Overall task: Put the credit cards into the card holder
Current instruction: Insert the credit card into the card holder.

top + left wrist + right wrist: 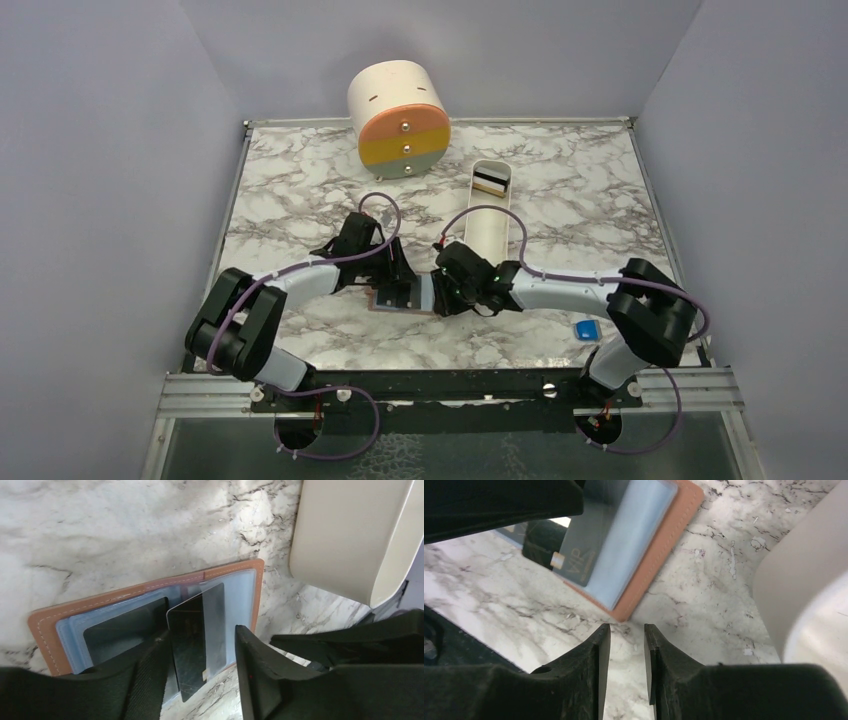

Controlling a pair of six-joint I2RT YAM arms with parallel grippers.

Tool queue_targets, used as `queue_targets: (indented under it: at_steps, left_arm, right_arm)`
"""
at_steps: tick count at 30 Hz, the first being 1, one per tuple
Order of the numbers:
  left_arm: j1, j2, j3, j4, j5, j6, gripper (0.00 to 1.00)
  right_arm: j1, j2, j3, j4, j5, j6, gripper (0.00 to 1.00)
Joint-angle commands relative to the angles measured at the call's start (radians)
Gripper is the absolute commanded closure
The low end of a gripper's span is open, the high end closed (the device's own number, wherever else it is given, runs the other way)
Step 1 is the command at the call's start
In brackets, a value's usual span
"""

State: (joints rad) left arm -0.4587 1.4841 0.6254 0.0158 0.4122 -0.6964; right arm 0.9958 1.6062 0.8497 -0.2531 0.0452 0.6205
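The tan-brown card holder lies open on the marble table between my two grippers. In the left wrist view its blue inner faces show. A black credit card sits partly in the right pocket and sticks out over the near edge. Another dark card lies in the left pocket. My left gripper is open, with its fingers on either side of the black card. My right gripper is slightly open and empty, just off the holder's corner. More cards lie in the white tray.
A long white oblong tray stands just beyond the grippers, close to the right of the holder. A cream cylinder with coloured drawers stands at the back. A small blue block lies near the right arm's base.
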Motion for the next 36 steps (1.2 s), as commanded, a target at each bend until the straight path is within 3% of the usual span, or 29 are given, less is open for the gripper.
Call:
queue_targets:
  at_steps: [1,8,23,36]
  left_arm:
    - [0.002,-0.067,0.02,-0.124,-0.079,0.002,0.46]
    - [0.002,-0.07,-0.001,-0.108,-0.072,-0.02,0.41]
    - [0.001,-0.042,-0.094,0.01,-0.05,-0.076,0.4]
    - [-0.014,-0.079,-0.179,0.221,0.034,-0.269,0.43]
  right_arm:
    - [0.007,-0.114,0.001,-0.018,0.026,0.045,0.67]
    - [0.007,-0.159,-0.01,0.011,0.064,0.089,0.69]
    - [0.007,0.005,0.03,0.077,0.091,0.111,0.72]
    - [0.007,0.053,0.01,0.137,0.067,0.1,0.79]
